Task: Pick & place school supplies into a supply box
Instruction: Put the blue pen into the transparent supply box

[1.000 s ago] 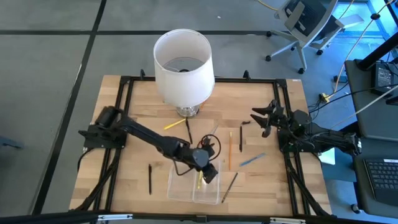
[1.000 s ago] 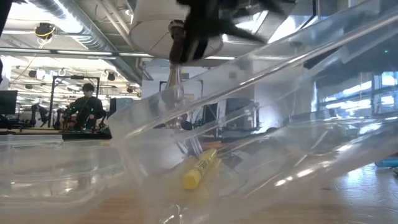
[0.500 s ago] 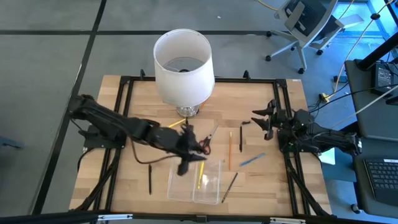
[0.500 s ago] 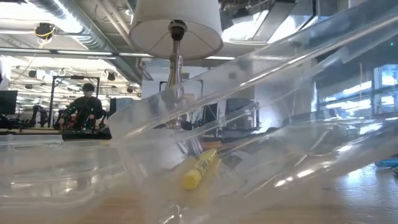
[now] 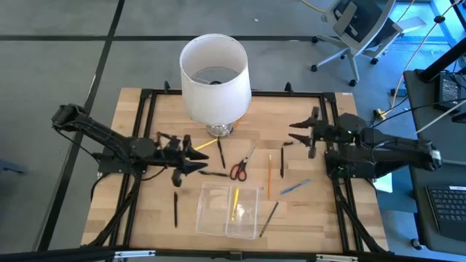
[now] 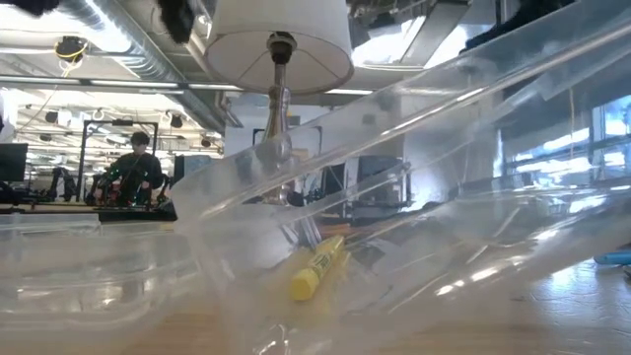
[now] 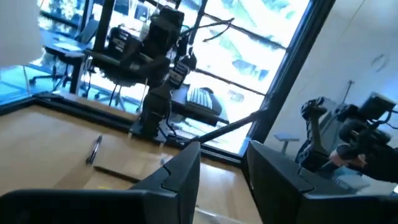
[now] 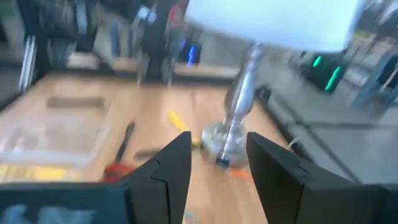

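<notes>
Above the table's left side, I am hovering my left claw (image 5: 191,164), spread and seemingly empty, needing next to reach the red scissors (image 5: 239,170) for the supply box (image 5: 212,216).

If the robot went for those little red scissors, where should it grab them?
Probably from straight above, pinching across the red scissors where the blades meet the handles. They lie flat on the table, so only the top is free, and the handle loops look too wide to clamp.
</notes>
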